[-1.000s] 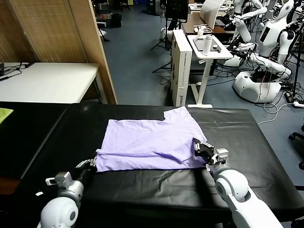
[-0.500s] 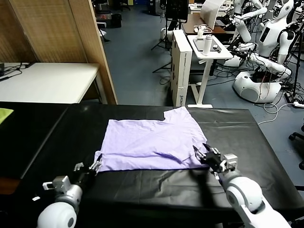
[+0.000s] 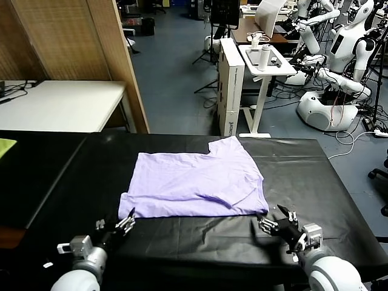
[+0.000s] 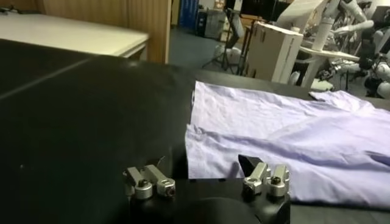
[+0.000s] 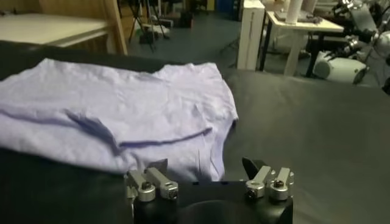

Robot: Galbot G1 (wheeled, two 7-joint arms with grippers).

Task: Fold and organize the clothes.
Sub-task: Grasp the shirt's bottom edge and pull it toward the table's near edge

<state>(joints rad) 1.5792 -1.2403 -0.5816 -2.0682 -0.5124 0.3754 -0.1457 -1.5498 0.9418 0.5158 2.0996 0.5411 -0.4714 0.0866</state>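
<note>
The clothes are one pale lavender T-shirt (image 3: 194, 179), lying folded and flat in the middle of the black table (image 3: 309, 163). Only its plain side shows. My left gripper (image 3: 124, 223) hovers just off the shirt's near left corner, open and empty. My right gripper (image 3: 276, 221) sits off the near right corner, also open and empty. In the left wrist view the T-shirt (image 4: 286, 131) lies just beyond the left gripper (image 4: 201, 169). In the right wrist view the T-shirt (image 5: 122, 103) lies ahead of the right gripper (image 5: 204, 169), its near edge showing between the spread fingers.
A yellow-green cloth scrap (image 3: 6, 145) lies at the far left edge. Behind the black table stand a white table (image 3: 60, 103) and a wooden partition (image 3: 73, 36). A cardboard box (image 3: 230, 79), a white cart (image 3: 267, 60) and other robots (image 3: 339, 66) are on the floor beyond.
Both grippers have let go of the shirt's near edge, opened and drawn back toward me. The shirt's near corners have settled flat on the table.
</note>
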